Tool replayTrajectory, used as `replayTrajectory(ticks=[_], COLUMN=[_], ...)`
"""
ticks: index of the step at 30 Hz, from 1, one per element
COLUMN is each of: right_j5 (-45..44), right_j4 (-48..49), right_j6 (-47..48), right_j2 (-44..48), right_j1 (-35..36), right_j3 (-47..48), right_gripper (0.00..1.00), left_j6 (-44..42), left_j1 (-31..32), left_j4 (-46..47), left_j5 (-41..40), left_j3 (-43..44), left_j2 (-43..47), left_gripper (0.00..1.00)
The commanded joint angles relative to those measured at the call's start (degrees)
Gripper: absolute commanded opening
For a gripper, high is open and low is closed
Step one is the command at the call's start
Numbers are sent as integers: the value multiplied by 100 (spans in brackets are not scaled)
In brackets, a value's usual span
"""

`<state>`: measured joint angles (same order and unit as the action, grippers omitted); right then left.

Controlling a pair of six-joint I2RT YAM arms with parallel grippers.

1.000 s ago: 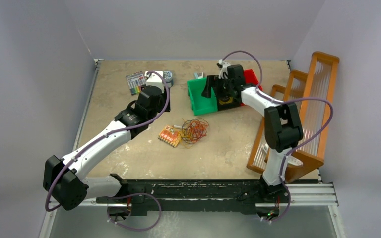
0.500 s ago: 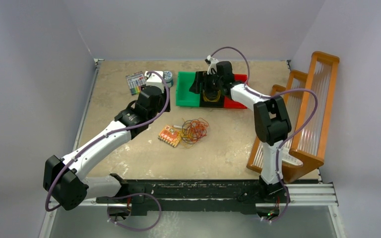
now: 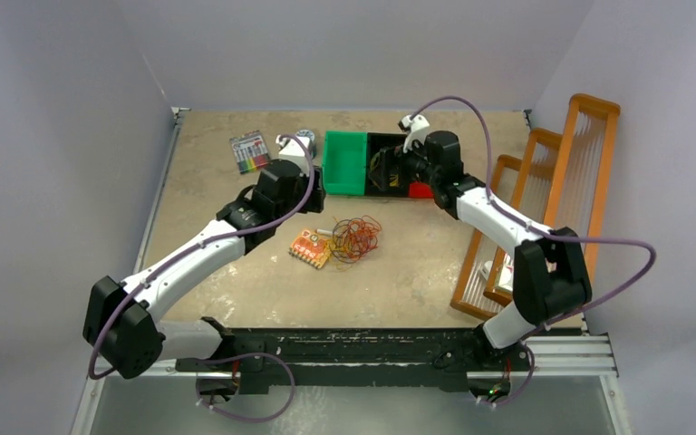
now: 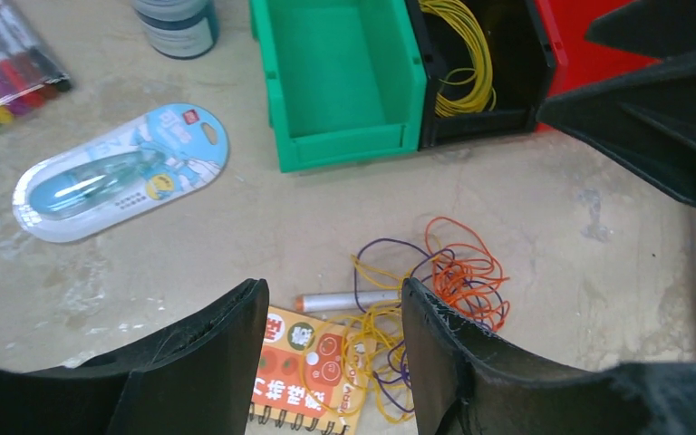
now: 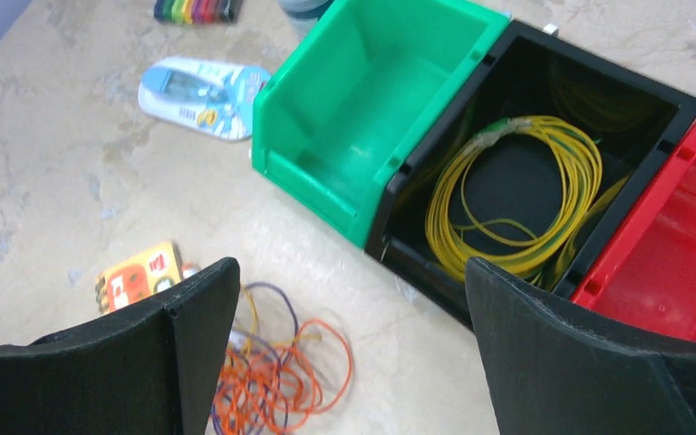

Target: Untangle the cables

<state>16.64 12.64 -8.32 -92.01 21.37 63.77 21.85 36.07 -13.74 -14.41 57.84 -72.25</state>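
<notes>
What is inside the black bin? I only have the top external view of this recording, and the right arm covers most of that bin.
Observer: The right wrist view looks straight into the black bin. A coil of yellow cable lies in it.
Operator: Is the orange square beside the loose wires a circuit board?
Observer: No. The left wrist view shows a spiral binding along its edge, so it is a small orange notebook.
Operator: Is either hand holding any cable?
Observer: No. In their own wrist views the left hand and the right hand stand open with nothing between the fingers. The tangle lies untouched beside the notebook.
</notes>
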Motion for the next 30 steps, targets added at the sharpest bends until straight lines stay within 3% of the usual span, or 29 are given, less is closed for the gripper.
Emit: replayTrajectory(ticks=[1, 12, 24, 30], right_j5=[458, 1873, 1587, 1459], right_j4=[248, 543, 145, 106], right_j6=[753, 1108, 1574, 1619], right_j2=[586, 1117, 128, -142], right_j1=[17, 87, 500, 583], right_j3=[-539, -1669, -1014, -945], right_gripper=[93, 86, 76, 58], left_j6=[325, 609, 430, 292], left_j1=[-13, 122, 126, 124], left_j4=[747, 1453, 1277, 1116], left_j5=[660, 937, 834, 715], left_j3=[-194, -316, -359, -286], left_j2=[-146, -592, -466, -466], left_gripper=[54, 54, 53, 53])
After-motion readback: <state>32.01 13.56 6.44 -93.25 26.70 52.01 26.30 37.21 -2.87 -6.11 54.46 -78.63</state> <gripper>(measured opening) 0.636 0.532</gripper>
